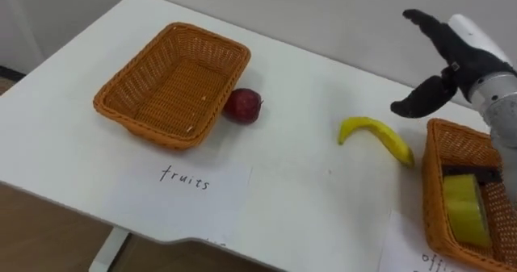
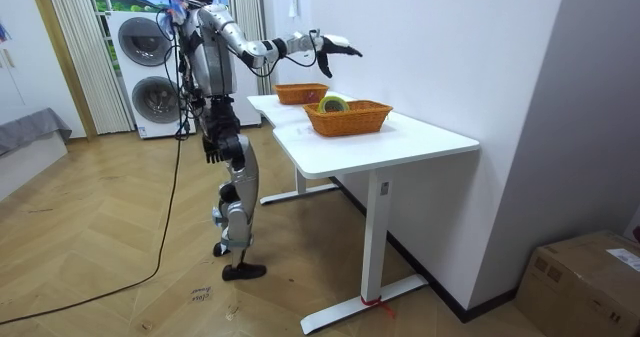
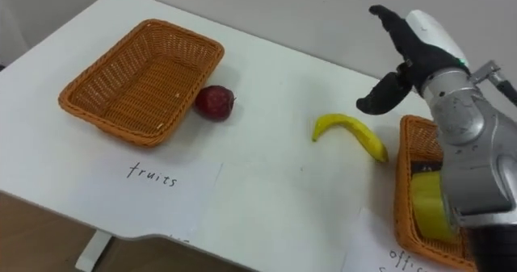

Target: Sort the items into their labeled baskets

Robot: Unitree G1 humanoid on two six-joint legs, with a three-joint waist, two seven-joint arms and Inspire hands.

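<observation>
we are seeing the right hand hanging wide open and empty above the table, at 1 o'clock of the banana. the banana is lying just at 9 o'clock of the office basket. the apple is touching the fruit basket at its 3 o'clock.

Woven wicker baskets on a smooth matt white table.

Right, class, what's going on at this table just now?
The robot stands at the white table, its right hand open, empty, raised near the yellow banana, which lies beside the wicker office-supplies basket. The red apple sits on the table beside the empty wicker fruits basket. The robot's left hand hangs at its side.
</observation>
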